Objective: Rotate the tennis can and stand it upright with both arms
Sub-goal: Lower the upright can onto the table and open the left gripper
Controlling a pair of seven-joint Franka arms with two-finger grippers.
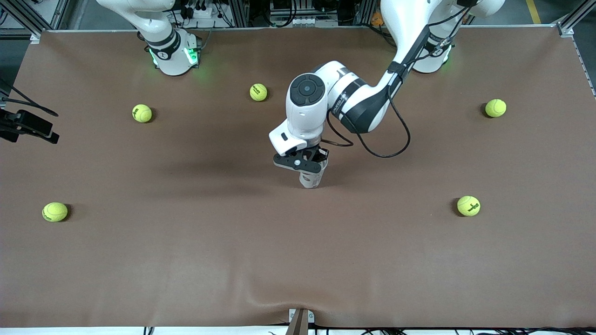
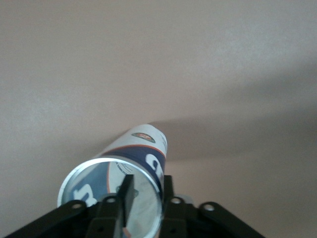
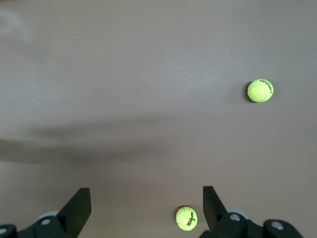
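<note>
The tennis can (image 1: 312,179) stands about upright on the brown cloth in the middle of the table, open silvery rim up. My left gripper (image 1: 311,168) is on top of it, letting go of the can's rim. In the left wrist view one finger (image 2: 126,198) is inside the can (image 2: 141,148) and the other is outside its wall, with a gap between them. My right gripper (image 3: 145,198) is open and empty, high over the cloth; it shows at the far left edge of the front view.
Several yellow-green tennis balls lie scattered on the cloth: one (image 1: 258,92) by the left arm's elbow, others (image 1: 142,113), (image 1: 495,108), (image 1: 468,205), (image 1: 55,211). Two balls (image 3: 260,90), (image 3: 186,218) show under the right gripper. A black device (image 1: 28,125) juts in at the right arm's end.
</note>
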